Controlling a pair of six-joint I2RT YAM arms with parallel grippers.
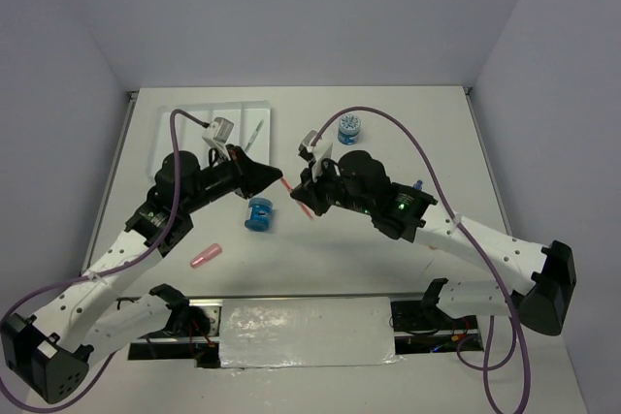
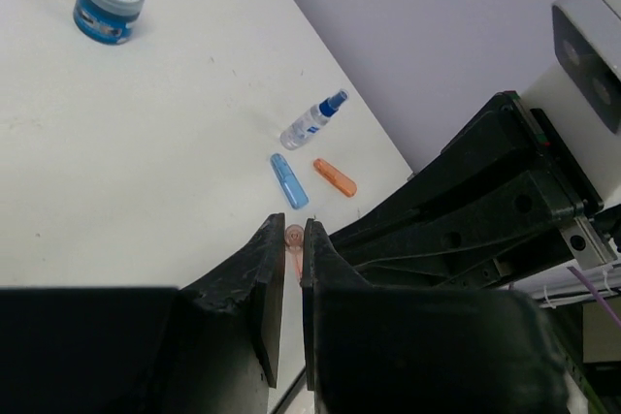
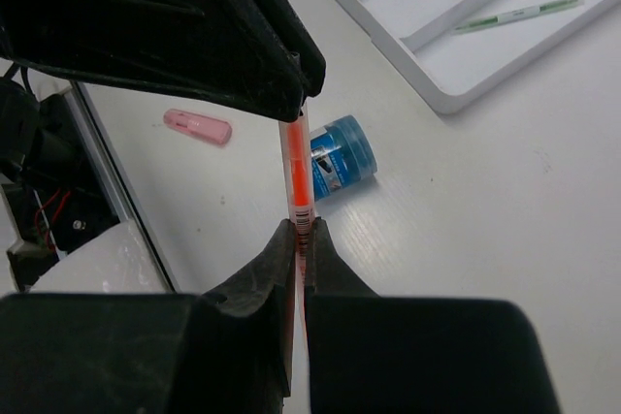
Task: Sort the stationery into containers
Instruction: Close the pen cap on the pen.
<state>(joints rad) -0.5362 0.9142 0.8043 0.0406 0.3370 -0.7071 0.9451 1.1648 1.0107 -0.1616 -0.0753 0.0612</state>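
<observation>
Mid-handover here. The orange pen (image 3: pixel 297 157) hangs in the air between the two arms, above the tabletop (image 1: pixel 340 259) and just right of the tray (image 1: pixel 247 107). My right tool (image 3: pixel 301 236) is pinched around the middle of it. The left tool (image 2: pixel 292 237) has its jaws drawn in around one end, with the pen tip showing in the slit. So I read both as clamped on the pen, though I can't tell how hard the left one bites.

In the part of the tray I can see, there's only the green pen (image 3: pixel 519 15), lying in one lane. A blue spool (image 1: pixel 259 213) sits right under the handover, and a pink stub (image 1: pixel 206 257) lies nearer the left base.

Next move, I reckon: ease the left tool apart slowly and check the right really has the pen. Then swing left over the tray and lay it in a lane. The risk is the pen pivoting or slipping once one side lets go.
</observation>
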